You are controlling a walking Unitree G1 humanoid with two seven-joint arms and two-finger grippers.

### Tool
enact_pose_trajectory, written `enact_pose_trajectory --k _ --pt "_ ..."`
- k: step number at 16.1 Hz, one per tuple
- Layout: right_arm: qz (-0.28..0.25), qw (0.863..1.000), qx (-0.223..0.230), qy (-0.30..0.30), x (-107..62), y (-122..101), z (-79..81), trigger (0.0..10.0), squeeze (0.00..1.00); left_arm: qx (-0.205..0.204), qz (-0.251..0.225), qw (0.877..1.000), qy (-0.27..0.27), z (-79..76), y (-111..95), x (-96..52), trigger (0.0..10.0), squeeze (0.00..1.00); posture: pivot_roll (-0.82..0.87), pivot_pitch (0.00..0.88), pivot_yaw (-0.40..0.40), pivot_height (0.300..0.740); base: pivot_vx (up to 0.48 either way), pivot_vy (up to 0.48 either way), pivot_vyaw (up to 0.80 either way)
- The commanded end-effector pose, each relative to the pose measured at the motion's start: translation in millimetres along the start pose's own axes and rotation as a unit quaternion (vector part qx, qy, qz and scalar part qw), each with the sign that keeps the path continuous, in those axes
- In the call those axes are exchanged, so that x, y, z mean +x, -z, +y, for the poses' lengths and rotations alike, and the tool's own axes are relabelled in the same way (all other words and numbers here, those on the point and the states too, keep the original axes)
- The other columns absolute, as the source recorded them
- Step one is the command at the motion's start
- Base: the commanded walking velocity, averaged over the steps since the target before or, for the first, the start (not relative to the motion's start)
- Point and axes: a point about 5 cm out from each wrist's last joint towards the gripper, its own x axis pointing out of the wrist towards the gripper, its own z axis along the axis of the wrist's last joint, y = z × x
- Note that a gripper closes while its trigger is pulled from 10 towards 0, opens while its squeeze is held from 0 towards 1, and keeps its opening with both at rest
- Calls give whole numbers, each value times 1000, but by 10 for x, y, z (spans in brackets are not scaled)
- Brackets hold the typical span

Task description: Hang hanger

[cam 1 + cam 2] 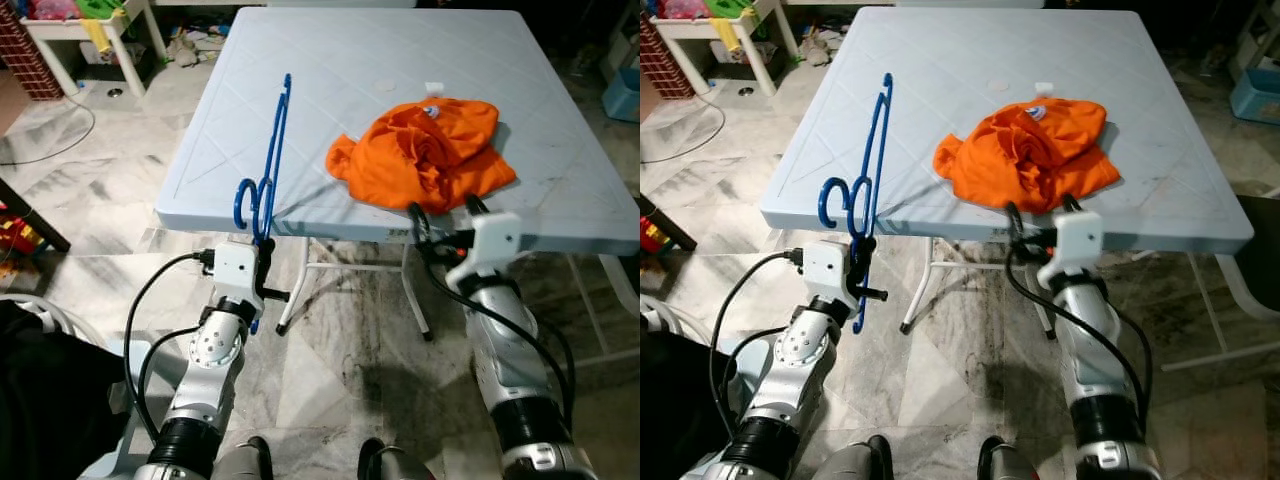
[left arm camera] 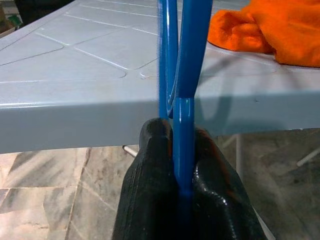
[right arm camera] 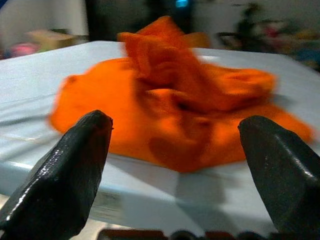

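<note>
Head views: left end effector [image 1: 262,243] pinches the blue hanger [image 1: 268,160] low on its frame, holding it upright over the near edge of the worktop [image 1: 300,60], probably ready for dressing; its long axis runs away from the robot. Left wrist view: fingers [image 2: 155,175] clamp the hanger. Right wrist view: right end effector [image 3: 175,165], fingers spread, faces the orange shirt [image 3: 175,105].

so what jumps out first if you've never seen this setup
The crumpled orange shirt on the pale blue table, near its front edge. Next, the blue hanger, clamped in the left gripper at the table's front left; the right gripper faces the shirt with fingers open.
</note>
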Motion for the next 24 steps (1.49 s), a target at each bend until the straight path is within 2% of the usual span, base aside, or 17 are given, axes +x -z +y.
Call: enact_pose_trajectory --k 1,3,4,5,6,7,8,9,10,12,13,14,16,18,19,21,24 --pt "-9 999 -4 44 -60 -45 -96 10000 0 5 20 1000 9 -9 86 -26 10000 0 -99 126 22 740 0 0 0" --pt "-12 996 -4 90 -206 -59 -254 10000 0 4 25 1000 10 44 109 -45 10000 0 -108 127 32 740 0 0 0" --pt "-10 996 -15 92 -245 -60 -281 10000 0 7 26 1000 8 69 114 -57 10000 0 -108 128 35 740 0 0 0" --pt "5 995 0 101 -343 -26 -330 10000 0 18 28 999 6 130 131 -107 10000 0 -109 129 39 740 0 0 0" --pt "29 993 -8 115 -374 34 -357 10000 0 22 32 999 1 158 156 -144 10000 0 -108 130 40 740 0 0 0" --pt "29 993 -8 115 -374 34 -357 10000 0 22 32 999 1 158 156 -144 10000 0 -108 130 40 740 0 0 0" --pt "43 992 10 119 -378 69 -325 10000 0 24 35 999 -2 162 179 -153 10000 0 -104 131 41 740 0 0 0" --pt "34 995 30 90 -326 63 -213 10000 0 13 36 999 2 137 173 -107 10000 0 -99 124 33 740 0 0 0" --pt "30 996 26 82 -318 45 -198 10000 0 6 35 999 5 124 162 -87 10000 0 -99 124 33 740 0 0 0" --pt "28 999 17 26 -234 10 -33 10000 0 -14 21 1000 15 81 42 42 10000 0 -91 123 19 740 0 0 0" --pt "24 1000 5 5 -219 2 31 10000 0 -31 30 999 13 84 36 67 10000 0 -92 123 21 740 0 0 0" --pt "47 999 4 12 -239 38 30 10000 0 -40 34 998 22 78 40 62 10000 0 -92 122 21 740 0 0 0" --pt "45 997 62 5 -260 45 44 10000 0 -19 27 999 29 79 72 27 10000 0 -96 123 24 740 0 0 0" --pt "57 996 39 52 -262 77 -25 10000 0 -17 40 999 25 54 153 -35 10000 0 -100 126 25 740 0 0 0" --pt "65 996 58 34 -281 112 19 10000 0 -17 46 998 27 43 168 -50 10000 0 -99 125 25 740 0 0 0" --pt "70 996 29 37 -291 125 24 10000 0 -12 46 999 25 57 157 -33 10000 0 -95 125 24 740 0 0 0" --pt "78 995 42 37 -282 137 31 10000 0 -9 45 999 25 51 153 -30 10000 0 -87 123 20 740 0 0 0"
